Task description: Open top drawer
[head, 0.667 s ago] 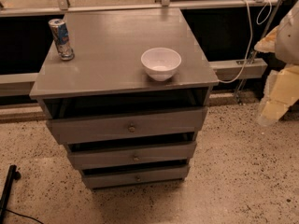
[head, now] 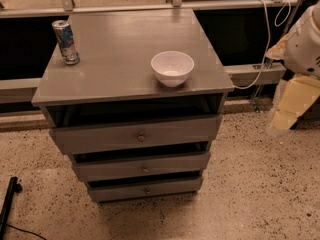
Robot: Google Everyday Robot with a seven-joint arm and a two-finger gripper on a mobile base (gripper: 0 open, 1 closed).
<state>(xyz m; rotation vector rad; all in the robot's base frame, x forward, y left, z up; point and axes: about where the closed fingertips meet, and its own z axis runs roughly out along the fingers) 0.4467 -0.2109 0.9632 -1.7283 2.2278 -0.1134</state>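
The top drawer point(head: 100, 140) is the widest of three grey drawers in a small grey cabinet, with a small round metal knob point(head: 141, 137) at its centre. Its front stands a little forward of the cabinet frame, with a dark gap above it. My gripper point(head: 289, 109) hangs at the far right edge of the camera view, cream-coloured, below the white arm point(head: 305, 44). It is well to the right of the cabinet, higher than the top drawer, and touches nothing.
A white bowl point(head: 172, 67) sits near the front right of the cabinet top point(head: 115, 54). A drink can point(head: 65, 42) stands at its back left. Two lower drawers point(head: 145, 169) sit below. A white cable point(head: 264, 44) hangs behind. A black object point(head: 7, 204) lies on the speckled floor at left.
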